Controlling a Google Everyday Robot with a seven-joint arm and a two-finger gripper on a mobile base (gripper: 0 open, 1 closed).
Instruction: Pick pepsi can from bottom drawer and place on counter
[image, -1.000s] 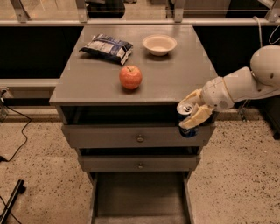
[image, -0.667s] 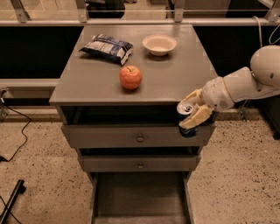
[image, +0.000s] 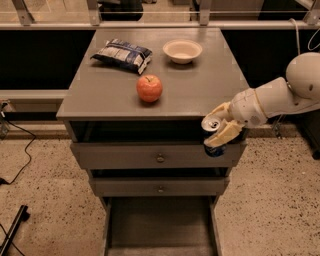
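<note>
Hand (image: 220, 132) at front-right counter (image: 210, 95) edge — open surface beside apple (image: 149, 88)

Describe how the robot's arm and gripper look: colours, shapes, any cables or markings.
The arm is smooth glossy white: a large rounded shell at the right edge, then a tapering tube and a bulbous wrist. The gripper, at the front right corner of the counter, has flat, blunt cream-yellow fingers. No markings show on the arm, but a thin white cable curves down to the shell.

place: robot lab | cues: speckled floor (image: 280, 200), loose cable (image: 31, 142), rail posts (image: 204, 12) | jaws: by counter (image: 200, 90) front-right edge
</note>
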